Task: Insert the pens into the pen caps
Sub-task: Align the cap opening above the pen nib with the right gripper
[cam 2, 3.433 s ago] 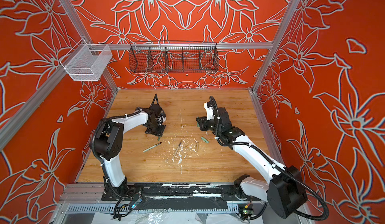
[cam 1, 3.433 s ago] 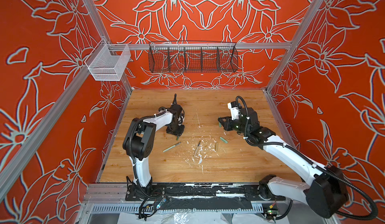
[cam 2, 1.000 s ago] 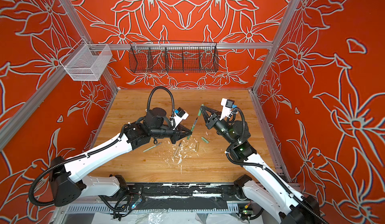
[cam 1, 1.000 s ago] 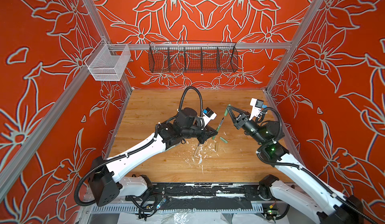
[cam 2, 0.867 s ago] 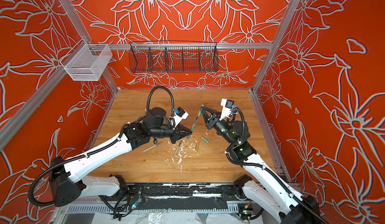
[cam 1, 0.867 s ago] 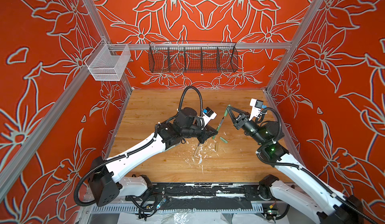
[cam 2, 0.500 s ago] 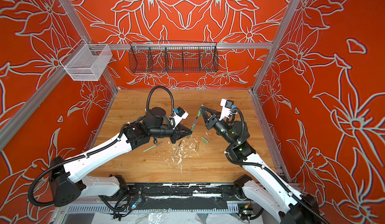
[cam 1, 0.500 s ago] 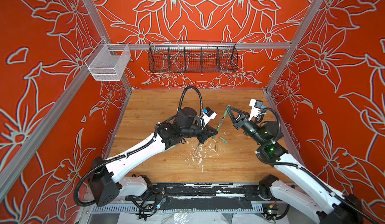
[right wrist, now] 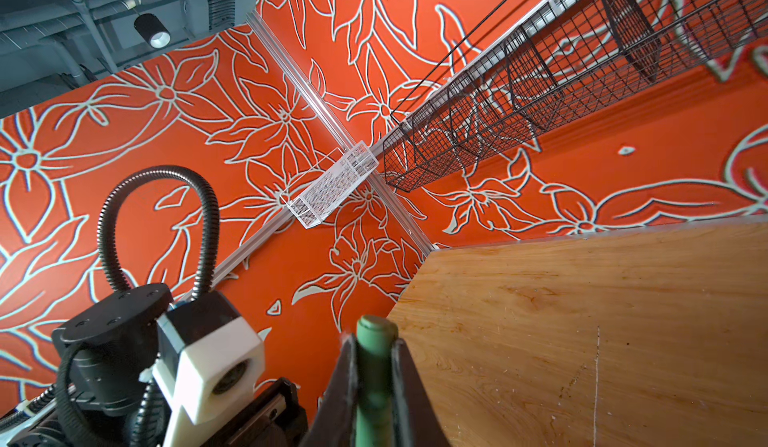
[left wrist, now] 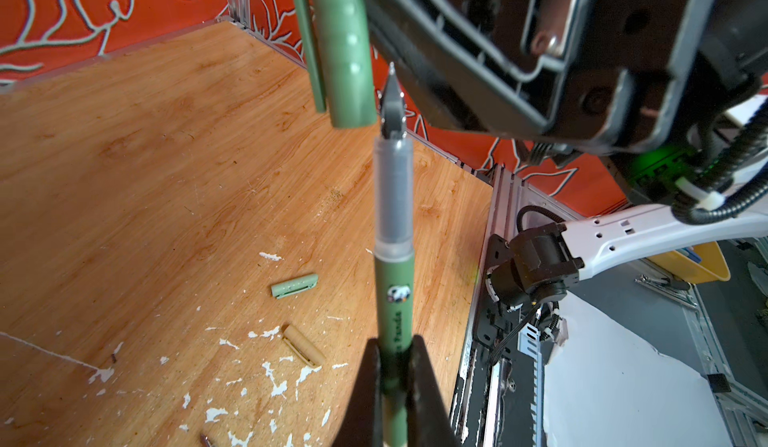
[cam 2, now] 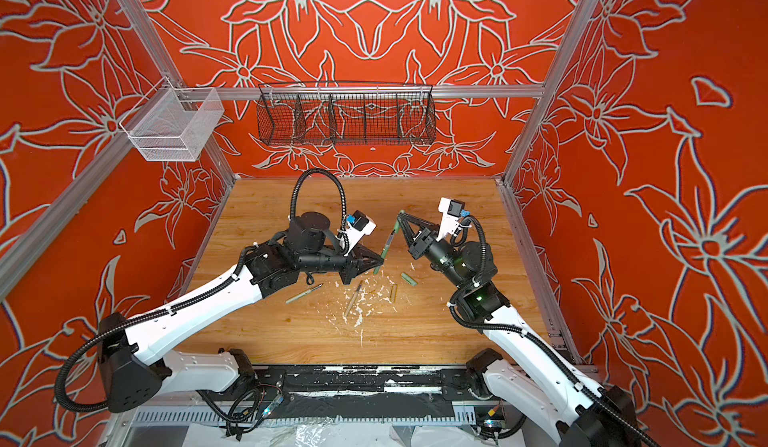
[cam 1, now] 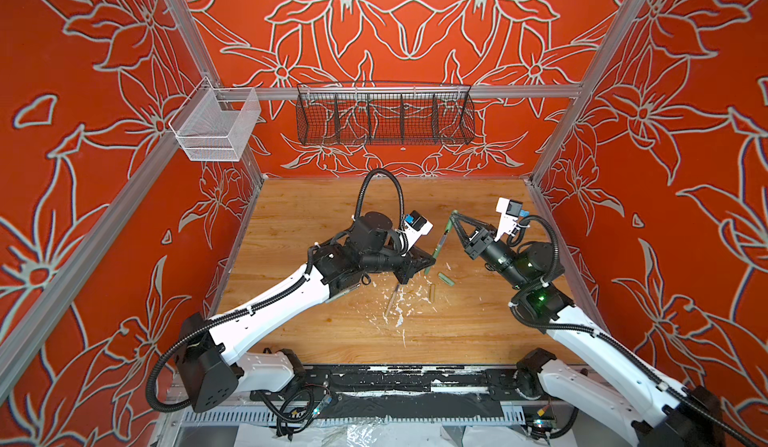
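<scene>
My left gripper [left wrist: 394, 366] is shut on the dark green pen [left wrist: 392, 299], which is held up in the air with its grey nib [left wrist: 390, 100] foremost. My right gripper [right wrist: 374, 366] is shut on the dark green cap [right wrist: 374, 341]. The nib lies just beside the open end of this cap [left wrist: 347, 50], outside it. In both top views the pen [cam 1: 437, 251] [cam 2: 384, 253] slants between the two grippers above the table's middle. A pale green cap [cam 1: 445, 279], a tan cap [cam 1: 432, 292], a tan pen [cam 1: 392, 299] and a pale green pen [cam 2: 303, 294] lie on the wood.
White paint flecks [cam 1: 399, 312] are scattered over the wooden table [cam 1: 311, 216] near the loose pens. A black wire basket [cam 1: 384, 114] and a white mesh basket [cam 1: 214, 127] hang on the walls. Red walls close in three sides.
Since the earliest frames both arms have risen and met over the table's middle, the left with the pen, the right with the cap. Over the last second hardly anything moves.
</scene>
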You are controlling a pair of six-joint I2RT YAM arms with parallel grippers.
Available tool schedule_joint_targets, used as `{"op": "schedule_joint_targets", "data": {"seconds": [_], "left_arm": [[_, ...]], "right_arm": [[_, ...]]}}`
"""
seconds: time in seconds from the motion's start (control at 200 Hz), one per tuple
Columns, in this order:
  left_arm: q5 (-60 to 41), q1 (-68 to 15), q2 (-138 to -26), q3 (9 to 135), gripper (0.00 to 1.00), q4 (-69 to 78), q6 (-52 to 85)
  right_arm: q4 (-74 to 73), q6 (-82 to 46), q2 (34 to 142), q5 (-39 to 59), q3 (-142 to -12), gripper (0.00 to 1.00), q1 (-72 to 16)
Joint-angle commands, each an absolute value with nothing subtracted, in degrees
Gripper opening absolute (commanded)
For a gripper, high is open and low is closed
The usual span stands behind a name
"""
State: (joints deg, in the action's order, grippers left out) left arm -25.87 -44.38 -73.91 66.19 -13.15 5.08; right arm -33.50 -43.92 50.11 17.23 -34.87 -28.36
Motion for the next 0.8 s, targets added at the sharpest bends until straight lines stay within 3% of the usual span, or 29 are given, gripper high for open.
{"op": "schedule_joint_targets", "data": {"seconds": [0.0,0.33,0.796], "left_arm": [[-26.02,-44.83,-74.61,67.50,0.00,-12.52,4.13],[-25.81,-44.82,-74.45,66.45,0.00,-12.85,4.57],[-26.28,-45.25,-75.31,66.80,0.00,-12.44,4.75]], "right_arm": [[-34.83,-45.26,49.26,18.08,-34.53,0.00,-28.83],[-26.63,-39.75,44.68,10.38,-37.79,0.00,-28.64],[-35.29,-43.31,50.84,16.39,-38.94,0.00,-28.68]]}}
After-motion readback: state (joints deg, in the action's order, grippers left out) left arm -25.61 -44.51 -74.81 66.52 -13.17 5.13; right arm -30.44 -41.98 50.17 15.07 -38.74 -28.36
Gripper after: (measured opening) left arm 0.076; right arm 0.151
